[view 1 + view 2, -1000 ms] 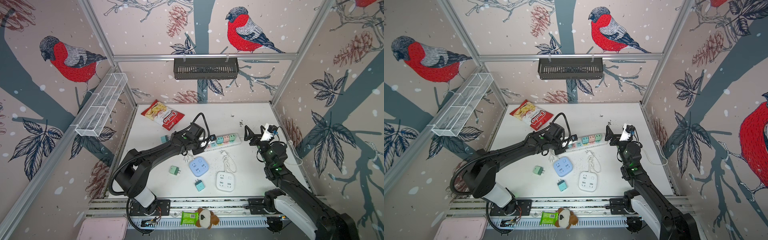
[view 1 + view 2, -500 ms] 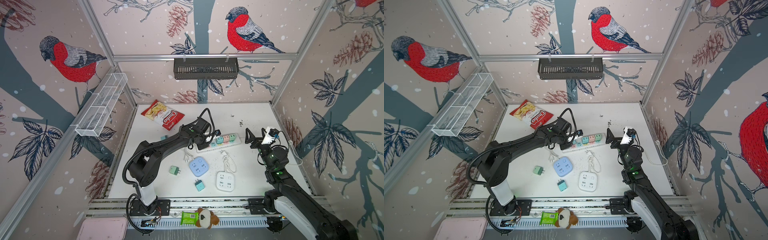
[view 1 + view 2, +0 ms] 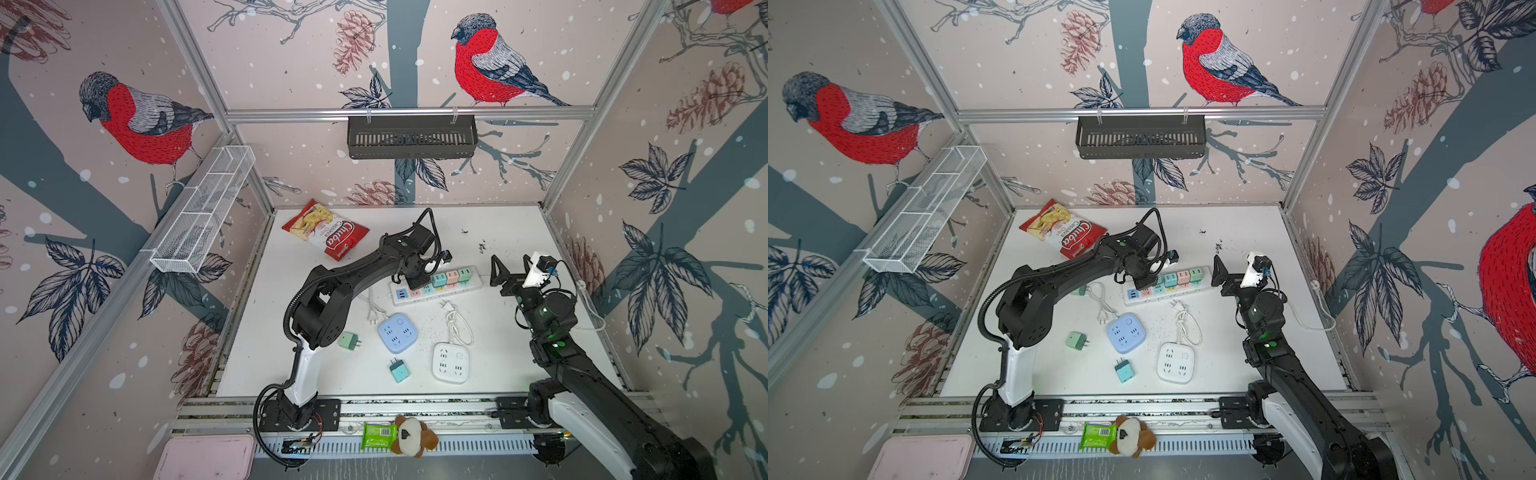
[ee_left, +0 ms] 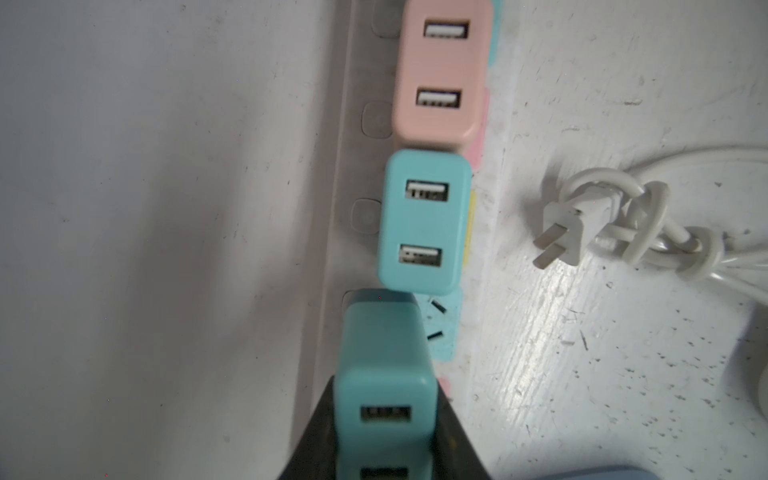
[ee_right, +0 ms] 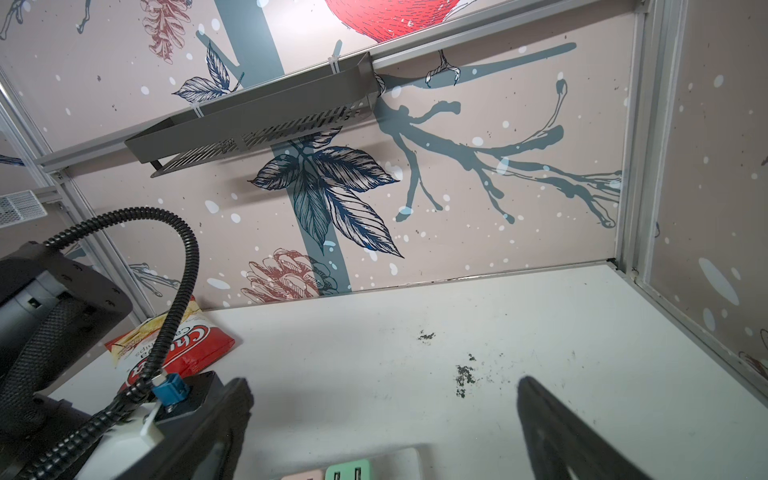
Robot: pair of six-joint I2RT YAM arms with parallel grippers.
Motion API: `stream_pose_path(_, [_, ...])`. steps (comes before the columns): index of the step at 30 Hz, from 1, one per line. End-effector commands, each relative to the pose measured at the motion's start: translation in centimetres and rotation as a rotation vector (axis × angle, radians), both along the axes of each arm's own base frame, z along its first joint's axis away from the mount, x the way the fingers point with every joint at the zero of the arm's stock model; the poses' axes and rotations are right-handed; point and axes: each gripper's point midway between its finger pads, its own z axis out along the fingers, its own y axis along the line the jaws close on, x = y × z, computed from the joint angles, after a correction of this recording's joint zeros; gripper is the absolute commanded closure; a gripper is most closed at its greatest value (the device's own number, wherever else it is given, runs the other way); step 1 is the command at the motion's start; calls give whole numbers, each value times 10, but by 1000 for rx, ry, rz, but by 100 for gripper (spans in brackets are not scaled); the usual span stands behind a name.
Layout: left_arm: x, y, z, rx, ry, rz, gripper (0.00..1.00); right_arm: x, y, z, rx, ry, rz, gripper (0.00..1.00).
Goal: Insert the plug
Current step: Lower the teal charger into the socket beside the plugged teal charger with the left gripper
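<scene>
Teal plug can't be made out in both top views; it sits hidden under the left pincer (image 3: 415, 285). That pincer has swung right across the tabletop (image 3: 498, 232) and now hangs over the strip (image 3: 477, 282), just beside the row of seated chargers. That's the change that matters: approach looks done, insertion not. Right pincer (image 3: 510, 266) is parked off the strip's far end, jaws wide, nothing in them, roughly where it was a second ago.

Left wrist: left pincer is clamped tight on the plug (image 4: 382, 345), with its fingers (image 4: 498, 453) on both sides. The plug's front is right up against the seated teal charger (image 4: 424, 224); contact unclear. Pink charger (image 4: 440, 70) is next along. The free socket (image 4: 438, 328) shows its slots beside the plug body, not under it. Prongs are hidden, so whether they're in can't be told. Judgement: not seated yet. It looks offset sideways and needs a nudge across before the push down, or the prongs will hit plastic or jam on the teal neighbour.

Right wrist: right pincer's fingers (image 5: 237, 407) are spread wide above the tabletop, with the strip's end at the frame edge. It's idle, but could pin the strip if it skids.
</scene>
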Motion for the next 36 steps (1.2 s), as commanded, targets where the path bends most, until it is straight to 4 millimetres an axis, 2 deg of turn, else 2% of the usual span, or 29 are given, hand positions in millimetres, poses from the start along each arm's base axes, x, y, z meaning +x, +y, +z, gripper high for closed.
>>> stream_pose_path(1, [-20, 7, -14, 62, 99, -15, 100, 0, -2, 7, 8, -25, -10, 0])
stream_pose_path(18, [-31, 4, -3, 67, 101, -41, 100, 0, -3, 8, 11, -26, -13, 0])
stream_pose_path(36, [-26, 12, -4, 113, 70, -8, 100, 0, -3, 7, 12, -23, -14, 1])
